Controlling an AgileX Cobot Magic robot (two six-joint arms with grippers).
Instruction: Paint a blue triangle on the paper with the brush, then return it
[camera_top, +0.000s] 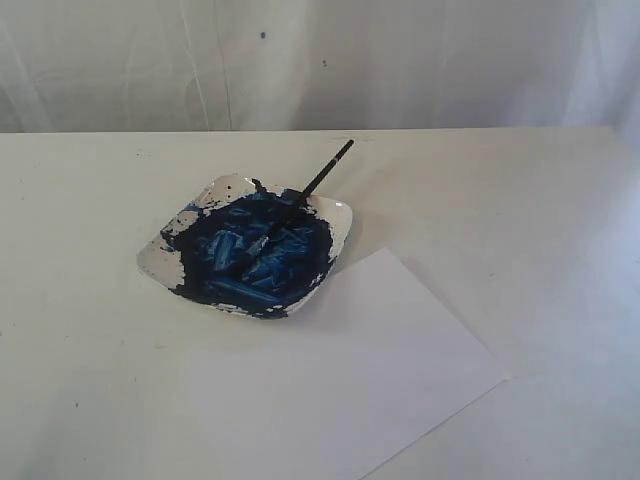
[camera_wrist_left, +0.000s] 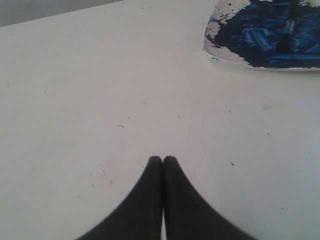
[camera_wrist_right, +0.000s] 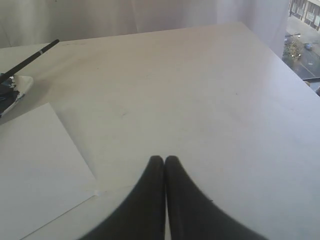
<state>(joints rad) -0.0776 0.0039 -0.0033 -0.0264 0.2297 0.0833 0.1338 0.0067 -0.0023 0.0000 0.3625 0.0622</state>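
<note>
The brush (camera_top: 310, 187) lies across the paint dish (camera_top: 335, 215), its tip in the dark blue paint and its black handle sticking out over the far rim. The paper (camera_top: 400, 350) lies flat on the table just in front of and to the right of the dish, plain white with no blue triangle showing on it. My left gripper (camera_wrist_left: 163, 158) is shut and empty over bare table, the dish (camera_wrist_left: 212, 47) some way ahead of it. My right gripper (camera_wrist_right: 164, 158) is also shut and empty, beside the paper's corner (camera_wrist_right: 40, 170). The brush handle (camera_wrist_right: 30, 58) shows far off.
The white table (camera_top: 520, 200) ends at a pale curtain (camera_top: 300, 60) at the back. In the right wrist view the table's far right edge (camera_wrist_right: 280, 55) drops off beside a window. Neither arm shows in the exterior view.
</note>
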